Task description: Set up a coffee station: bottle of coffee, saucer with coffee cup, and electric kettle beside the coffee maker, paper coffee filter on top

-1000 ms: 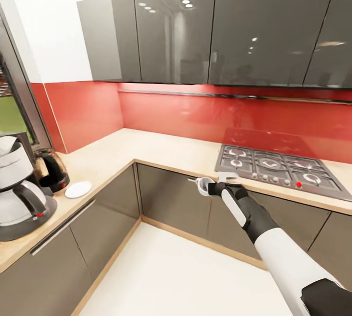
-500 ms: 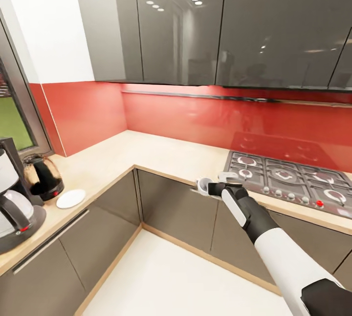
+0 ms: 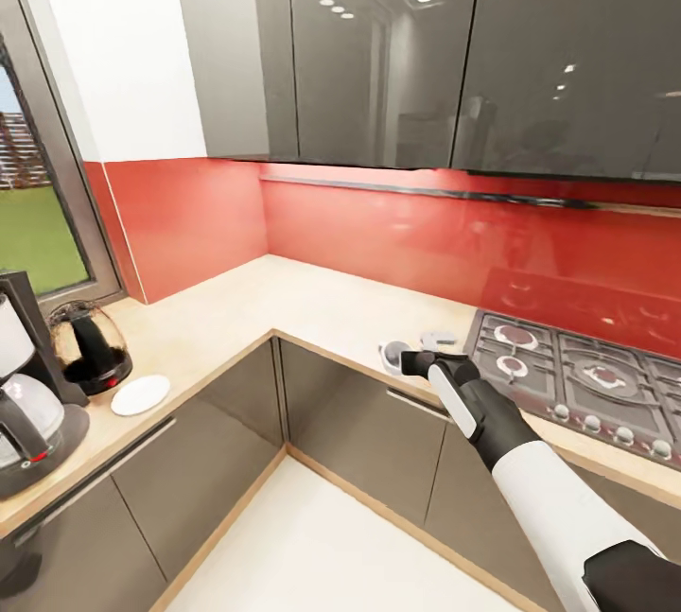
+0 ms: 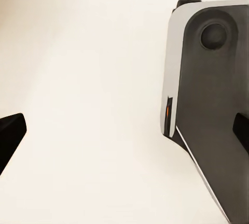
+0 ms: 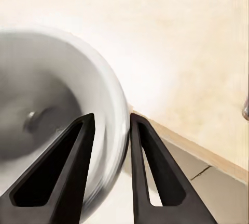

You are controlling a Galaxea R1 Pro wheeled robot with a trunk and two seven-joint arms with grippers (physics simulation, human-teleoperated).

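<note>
In the head view my right gripper (image 3: pixel 402 361) is shut on the rim of a white coffee cup (image 3: pixel 392 353), held over the counter's front edge beside the stove. In the right wrist view its fingers (image 5: pixel 78 146) pinch the cup's (image 5: pixel 46 104) wall, one inside and one outside. On the left counter stand the coffee maker (image 3: pixel 21 394), the dark electric kettle (image 3: pixel 90 347) and the white saucer (image 3: pixel 140 394). My left gripper (image 4: pixel 127 130) is open over the pale floor. The coffee bottle and paper filter are out of view.
A gas stove (image 3: pixel 586 380) is set into the wooden L-shaped countertop (image 3: pixel 284 295) at the right. Dark wall cabinets (image 3: pixel 397 54) hang above a red backsplash. A window (image 3: pixel 38 224) is at the left. The robot's base (image 4: pixel 212 94) appears in the left wrist view.
The camera has moved, so the stove and corner have slid right in the picture. My right gripper still holds the cup, which now hangs over the counter edge left of the stove.
</note>
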